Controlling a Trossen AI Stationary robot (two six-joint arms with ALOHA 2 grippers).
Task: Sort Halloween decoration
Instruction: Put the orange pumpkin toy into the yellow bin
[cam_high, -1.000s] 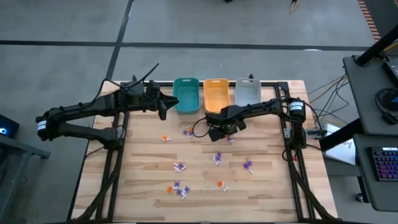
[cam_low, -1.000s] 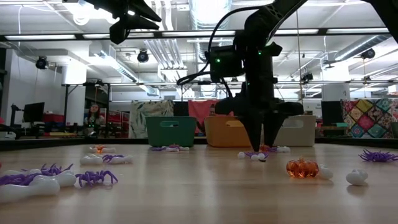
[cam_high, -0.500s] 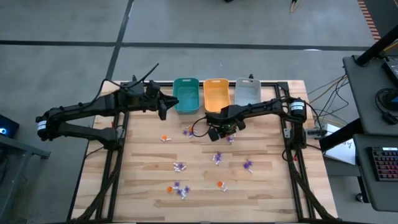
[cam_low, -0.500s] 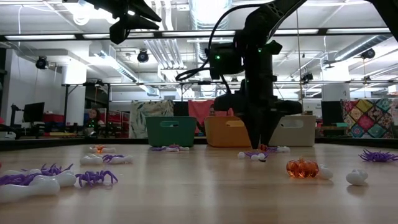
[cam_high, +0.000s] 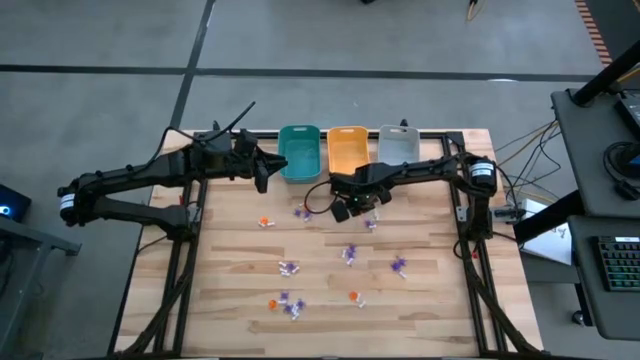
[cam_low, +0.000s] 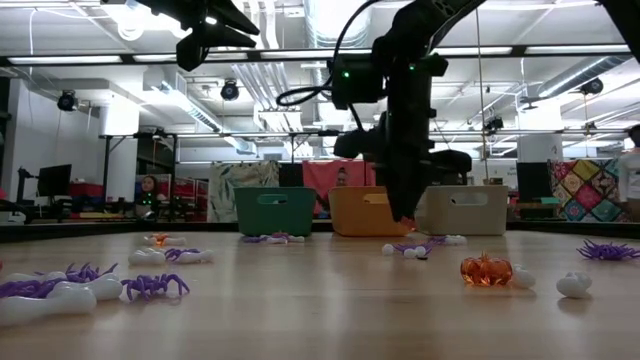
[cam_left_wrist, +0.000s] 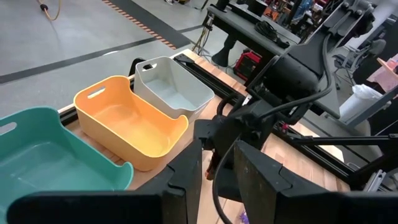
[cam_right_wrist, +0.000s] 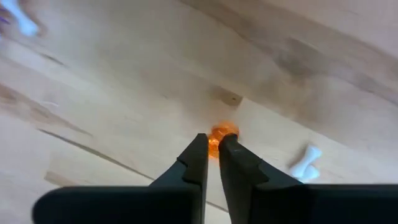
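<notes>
Small orange, purple and white trinkets lie scattered on the wooden table (cam_high: 430, 300), among them a purple one (cam_high: 349, 254) and an orange pumpkin (cam_low: 486, 270). My right gripper (cam_high: 345, 209) hangs above the table in front of the orange bin (cam_high: 347, 150), shut on a tiny orange trinket (cam_right_wrist: 217, 138). In the low view its fingers (cam_low: 400, 212) point down, just clear of the tabletop. My left gripper (cam_high: 262, 172) waits high beside the teal bin (cam_high: 299, 152), fingers (cam_left_wrist: 186, 177) slightly open and holding nothing. My right gripper pinches the tiny orange trinket (cam_right_wrist: 219, 133) between its two fingertips (cam_right_wrist: 200, 149), coming from above and pointing down. The trinket is lifted clear of the table, with bare wood showing beneath it.
Three bins stand in a row at the far edge: teal, orange and grey (cam_high: 398, 146). A white bone (cam_right_wrist: 305, 163) and purple trinkets (cam_high: 370, 224) lie under the right arm. More trinkets sit near the front (cam_high: 288, 305). Black frame rails (cam_high: 190, 250) flank the table.
My right gripper has risen straight off the tabletop with the orange trinket between its fingertips and drifted a little toward the table's left and far side, toward the bins. The other trinkets and the left arm have stayed put.
</notes>
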